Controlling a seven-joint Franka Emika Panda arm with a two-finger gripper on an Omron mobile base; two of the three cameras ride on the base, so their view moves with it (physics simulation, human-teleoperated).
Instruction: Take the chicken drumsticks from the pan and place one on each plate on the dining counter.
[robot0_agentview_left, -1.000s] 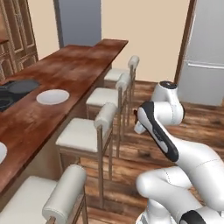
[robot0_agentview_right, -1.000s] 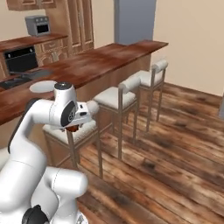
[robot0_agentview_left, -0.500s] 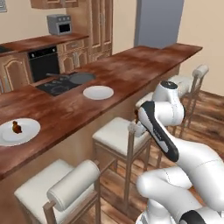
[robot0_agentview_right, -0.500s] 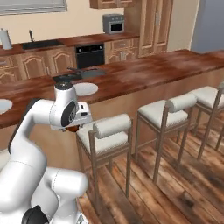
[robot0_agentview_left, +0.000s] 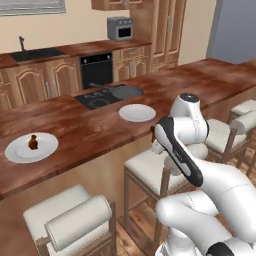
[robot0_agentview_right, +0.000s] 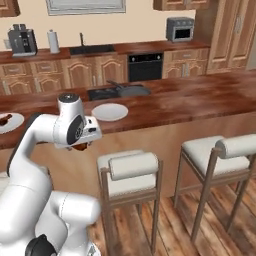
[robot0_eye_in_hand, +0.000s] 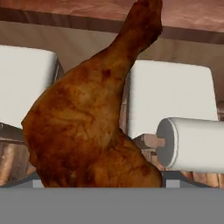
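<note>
A glossy reddish-brown chicken drumstick (robot0_eye_in_hand: 92, 127) looms large in the hand view, bone end up, and my gripper (robot0_agentview_right: 80, 146) is shut on it. The hand hangs in front of the dining counter (robot0_agentview_left: 90, 131), higher than its edge. An empty white plate (robot0_agentview_left: 137, 112) (robot0_agentview_right: 110, 111) lies on the counter just beyond the hand. Far to the left, a second plate (robot0_agentview_left: 20, 154) (robot0_agentview_right: 12, 123) carries another drumstick (robot0_agentview_left: 33, 142) (robot0_agentview_right: 4, 119). The dark pan (robot0_agentview_left: 127, 91) (robot0_agentview_right: 132, 91) sits on the stovetop set into the counter.
White-cushioned bar stools (robot0_agentview_left: 150, 167) (robot0_agentview_right: 127, 172) stand along the counter's near side, right below and beside the arm. The black stovetop (robot0_agentview_left: 97, 98) is set into the counter; behind are an oven (robot0_agentview_right: 145, 67), a microwave (robot0_agentview_right: 180, 29) and a sink (robot0_agentview_right: 92, 49).
The whole scene has swung: the base has turned from facing the stools and fridge toward the counter and kitchen. The arm keeps its pose with the drumstick in the gripper.
</note>
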